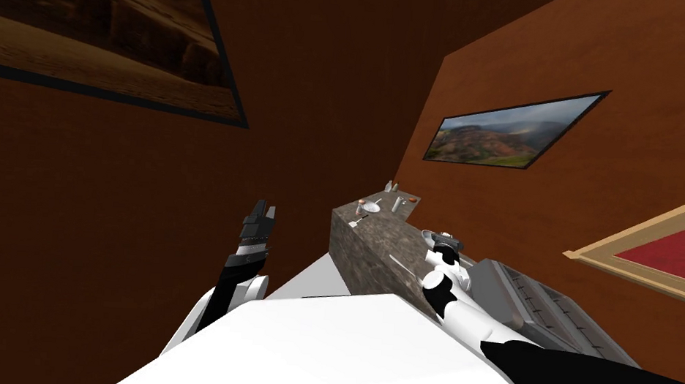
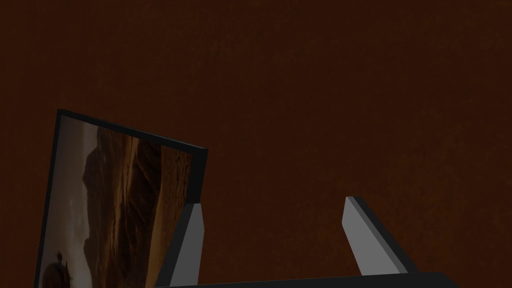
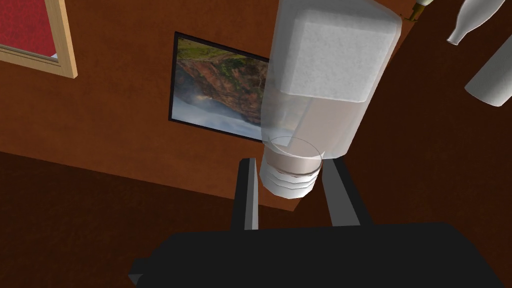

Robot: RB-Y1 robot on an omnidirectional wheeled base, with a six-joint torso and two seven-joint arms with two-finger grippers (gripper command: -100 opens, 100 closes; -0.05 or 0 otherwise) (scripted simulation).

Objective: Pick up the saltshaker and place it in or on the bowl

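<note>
My right gripper [image 3: 291, 162] is shut on the saltshaker [image 3: 325, 75], a clear glass jar part filled with white salt. Its fingers press the sides of the ridged white cap [image 3: 290, 182], and the jar points away from the hand. In the head view the right gripper [image 1: 445, 241] hangs over the near half of a mottled grey-brown counter [image 1: 374, 250]. A small white bowl [image 1: 371, 206] sits near the counter's far end, well beyond the gripper. My left gripper [image 1: 260, 218] is raised to the left of the counter; its fingers [image 2: 192, 235] stand open with nothing between them.
Small bottles [image 1: 390, 186], a cup [image 1: 397, 203] and an orange item [image 1: 412, 199] crowd the counter's far end around the bowl. Two pale bottles [image 3: 492, 75] show beyond the shaker. A grey ribbed appliance [image 1: 548, 299] lies right of the counter. Brown walls close in behind.
</note>
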